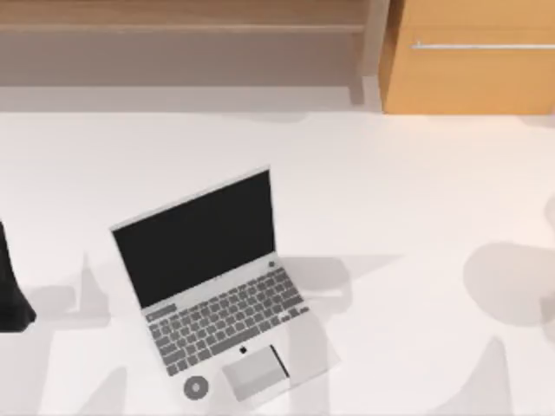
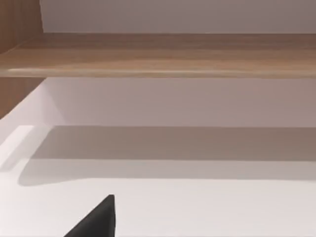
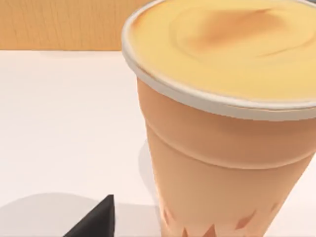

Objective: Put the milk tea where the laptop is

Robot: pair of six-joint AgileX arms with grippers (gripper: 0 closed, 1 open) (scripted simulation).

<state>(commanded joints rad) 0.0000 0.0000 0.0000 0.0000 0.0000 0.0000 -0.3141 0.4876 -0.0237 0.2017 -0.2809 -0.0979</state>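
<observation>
I see a white table (image 1: pixel 399 199) running across my top view. Behind its far edge stands a wooden shelf unit (image 1: pixel 182 35), and to the right of that an orange-wood drawer front (image 1: pixel 468 78) with a thin metal handle (image 1: pixel 481 45).

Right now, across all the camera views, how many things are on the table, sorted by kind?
Laptops: 1, the open silver laptop left of the table's middle in the top view.
Cups of milk tea: 1, the milk tea upright on the table, close to the right wrist camera.
Total: 2
</observation>
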